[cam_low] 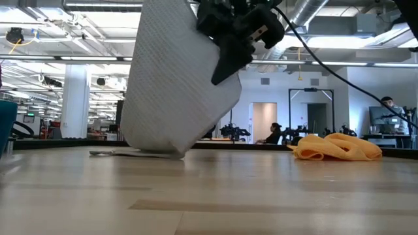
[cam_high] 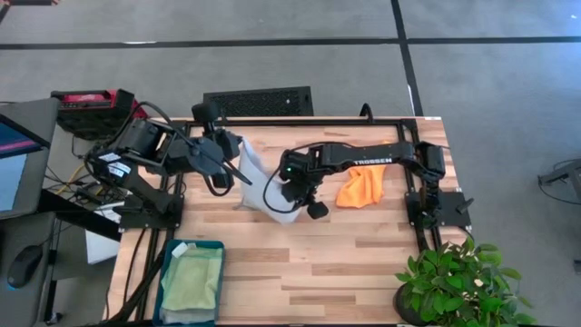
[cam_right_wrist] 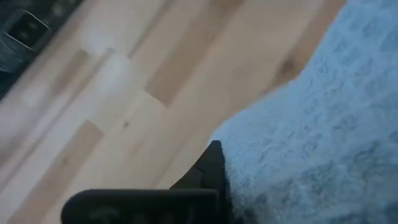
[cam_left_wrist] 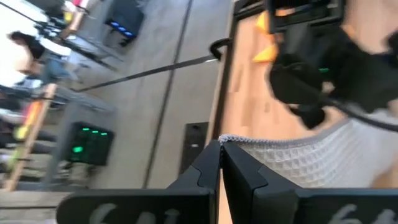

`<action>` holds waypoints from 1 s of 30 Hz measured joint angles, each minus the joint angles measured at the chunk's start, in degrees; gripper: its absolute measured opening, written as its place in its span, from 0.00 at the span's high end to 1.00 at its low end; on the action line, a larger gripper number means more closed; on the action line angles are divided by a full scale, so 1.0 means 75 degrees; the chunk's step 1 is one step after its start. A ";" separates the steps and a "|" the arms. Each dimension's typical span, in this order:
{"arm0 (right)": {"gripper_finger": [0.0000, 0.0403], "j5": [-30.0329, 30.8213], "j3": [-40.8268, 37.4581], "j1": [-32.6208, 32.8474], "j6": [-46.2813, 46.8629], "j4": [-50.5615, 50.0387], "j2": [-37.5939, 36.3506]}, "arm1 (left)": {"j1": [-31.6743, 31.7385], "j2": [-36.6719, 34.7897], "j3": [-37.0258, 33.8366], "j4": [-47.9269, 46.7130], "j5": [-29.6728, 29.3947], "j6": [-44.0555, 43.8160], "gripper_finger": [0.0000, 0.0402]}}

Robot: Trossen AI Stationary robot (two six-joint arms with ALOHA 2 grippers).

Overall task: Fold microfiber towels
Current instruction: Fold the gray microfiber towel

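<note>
Left claw (cam_left_wrist: 220, 163) fills the bottom of the left wrist view, fingers pressed together on the hemmed edge of the pale grey-blue towel (cam_high: 265, 186). Right claw (cam_high: 292, 191) is clamped on the same towel's opposite side, centre of the high view. The towel hangs lifted between both, lower edge just touching the table (cam_high: 345, 263) in the low view.

Progress, my read: early to mid. This towel is mid-handling, not folded yet. Orange towel (cam_high: 360, 187) lies crumpled right of centre, untouched.

Teal bin (cam_high: 166, 289), lower left of the high view, holds the light green towel (cam_high: 192, 280) lying flat, white tag at its upper corner; probably done. Can see a fourth towel, pale grey-white, under the green one.
</note>
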 joint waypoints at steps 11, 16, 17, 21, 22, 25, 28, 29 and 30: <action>0.97 0.0900 -0.0003 -0.0599 0.0396 -0.1058 -0.0801 | 0.0064 -0.0008 -0.0875 -0.0005 0.1084 -0.0830 1.00; 0.98 0.1240 0.0003 -0.0916 0.0754 -0.1171 -0.1561 | 0.0151 -0.0131 -0.1861 -0.0006 0.1610 -0.1427 1.00; 0.98 0.1323 0.0003 -0.0969 0.0793 -0.1192 -0.1689 | 0.0152 -0.0235 -0.2094 0.0018 0.1654 -0.1582 1.00; 0.97 0.1926 0.0000 -0.1178 0.0811 -0.1242 -0.2159 | 0.0155 -0.0755 -0.3222 0.0007 0.1652 -0.2249 1.00; 0.97 0.2110 0.0003 -0.1226 0.0812 -0.1212 -0.2275 | 0.0191 -0.0909 -0.3496 -0.0009 0.1610 -0.2387 1.00; 0.96 0.2589 0.0003 -0.1423 0.1037 -0.1142 -0.2494 | 0.0340 -0.1375 -0.4164 -0.0012 0.1101 -0.2885 1.00; 0.97 0.2932 0.0003 -0.1643 0.1192 -0.1069 -0.2574 | 0.0541 -0.1660 -0.4543 -0.0012 0.0197 -0.3142 1.00; 0.97 0.3033 0.0003 -0.1718 0.1193 -0.1022 -0.2586 | 0.0619 -0.1716 -0.4627 -0.0009 -0.0078 -0.3142 1.00; 0.97 0.3143 0.0003 -0.1806 0.1193 -0.0897 -0.2591 | 0.0725 -0.1761 -0.4690 -0.0003 -0.0321 -0.3091 1.00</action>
